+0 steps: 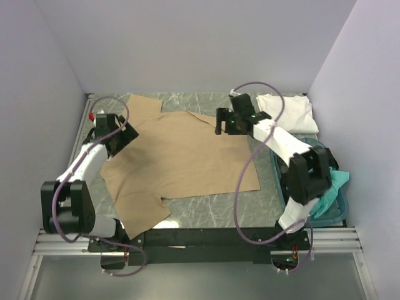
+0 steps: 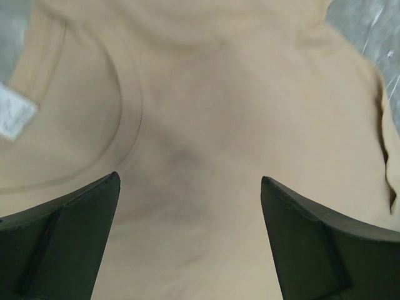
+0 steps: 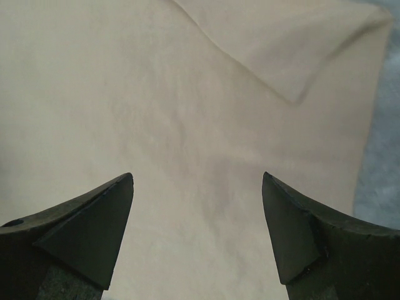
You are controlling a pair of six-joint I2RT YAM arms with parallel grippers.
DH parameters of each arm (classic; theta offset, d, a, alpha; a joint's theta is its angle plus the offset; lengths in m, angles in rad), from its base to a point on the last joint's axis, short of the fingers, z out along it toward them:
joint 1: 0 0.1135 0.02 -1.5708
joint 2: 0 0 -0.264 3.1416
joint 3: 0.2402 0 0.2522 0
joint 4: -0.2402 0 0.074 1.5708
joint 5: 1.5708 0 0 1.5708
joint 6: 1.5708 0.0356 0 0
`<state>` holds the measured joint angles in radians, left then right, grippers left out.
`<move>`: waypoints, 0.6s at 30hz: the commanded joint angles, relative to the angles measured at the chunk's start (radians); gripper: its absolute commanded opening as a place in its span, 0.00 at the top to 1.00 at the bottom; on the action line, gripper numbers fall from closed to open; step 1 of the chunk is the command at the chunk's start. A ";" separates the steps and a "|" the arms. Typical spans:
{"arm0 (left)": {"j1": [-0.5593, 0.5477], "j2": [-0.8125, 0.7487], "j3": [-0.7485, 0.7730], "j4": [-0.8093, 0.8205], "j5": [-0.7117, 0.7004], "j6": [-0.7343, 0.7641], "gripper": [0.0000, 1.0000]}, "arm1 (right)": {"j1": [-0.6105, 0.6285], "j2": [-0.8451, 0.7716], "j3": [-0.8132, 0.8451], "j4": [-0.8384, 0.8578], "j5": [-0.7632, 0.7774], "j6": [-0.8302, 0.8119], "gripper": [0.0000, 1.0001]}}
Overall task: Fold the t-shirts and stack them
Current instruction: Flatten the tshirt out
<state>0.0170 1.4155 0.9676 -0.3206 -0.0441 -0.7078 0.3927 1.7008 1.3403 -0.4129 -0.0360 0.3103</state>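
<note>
Across the counter (image 1: 206,209), the tan t-shirt (image 1: 181,156) is lying spread out, 1 corner (image 3: 294,62) sitting turned over near its far edge. Closing there could be pinching only 1 layer, dragging the cloth askew and spoiling the fold. Left arm (image 1: 87,162) is reaching over the collar (image 2: 125,125), right arm (image 1: 281,140) is stretching across to the far edge; both sets of jaws are hanging wide, gripping nothing.

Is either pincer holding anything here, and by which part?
Nothing is held. The left pincer and right pincer are both open over the tan t-shirt, no cloth between their fingers.
</note>
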 commanded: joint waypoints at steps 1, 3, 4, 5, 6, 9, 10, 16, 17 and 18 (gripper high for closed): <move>-0.011 -0.098 -0.076 0.090 0.073 -0.068 0.00 | 0.021 0.155 0.172 -0.101 0.039 -0.045 0.11; -0.072 -0.134 -0.131 0.130 0.085 -0.094 0.01 | 0.028 0.235 0.230 -0.103 0.004 -0.030 0.11; -0.092 -0.144 -0.148 0.152 0.089 -0.113 0.00 | 0.028 0.259 0.249 -0.099 -0.001 -0.022 0.11; -0.115 -0.150 -0.158 0.185 0.090 -0.119 0.01 | 0.026 0.287 0.272 -0.107 0.001 -0.002 0.11; -0.164 -0.148 -0.153 0.192 0.090 -0.122 0.01 | 0.026 0.333 0.319 -0.127 0.005 0.006 0.11; -0.280 -0.118 -0.113 0.204 0.059 -0.128 0.01 | 0.026 0.402 0.377 -0.124 -0.027 0.030 0.11; -0.307 -0.106 -0.104 0.216 0.062 -0.127 0.01 | 0.028 0.419 0.393 -0.124 -0.041 0.035 0.11; -0.462 -0.012 -0.096 0.313 0.099 -0.117 0.01 | 0.023 0.523 0.491 -0.141 -0.050 0.082 0.11; -0.475 0.012 -0.104 0.313 0.116 -0.114 0.00 | 0.018 0.533 0.499 -0.138 -0.053 0.087 0.11; -0.498 0.023 -0.107 0.313 0.125 -0.104 0.00 | 0.015 0.552 0.517 -0.136 -0.057 0.092 0.11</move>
<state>-0.4393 1.4055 0.8429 -0.0723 0.0406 -0.8173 0.4183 2.2292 1.7920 -0.5472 -0.0799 0.3710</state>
